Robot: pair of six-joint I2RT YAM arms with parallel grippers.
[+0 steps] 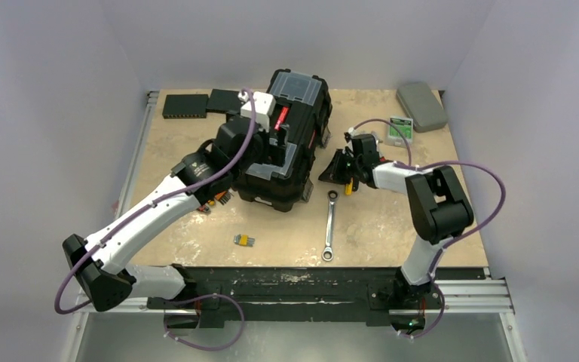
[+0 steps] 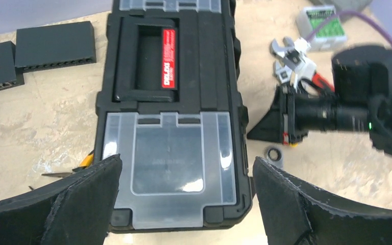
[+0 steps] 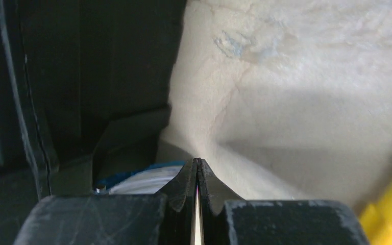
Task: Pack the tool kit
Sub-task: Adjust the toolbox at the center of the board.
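Two flat black boxes (image 1: 196, 104) lie left of the toolbox (image 1: 299, 89), at its far end. The left claw (image 2: 186, 166) hangs above the toolbox's near end with its fingers (image 2: 89, 191) wide apart, the near clear lid (image 2: 168, 163) showing between them and the red-labelled handle (image 2: 168, 58) farther along. Just right of the toolbox, low by its side wall, the right claw (image 1: 335, 172) has its fingertips (image 3: 204, 178) pressed together. A long wrench (image 1: 329, 226) lies on the table right of the toolbox's near corner. More hand tools (image 2: 292, 57) sit right of the toolbox, and a grey case (image 1: 422, 105) lies farthest right.
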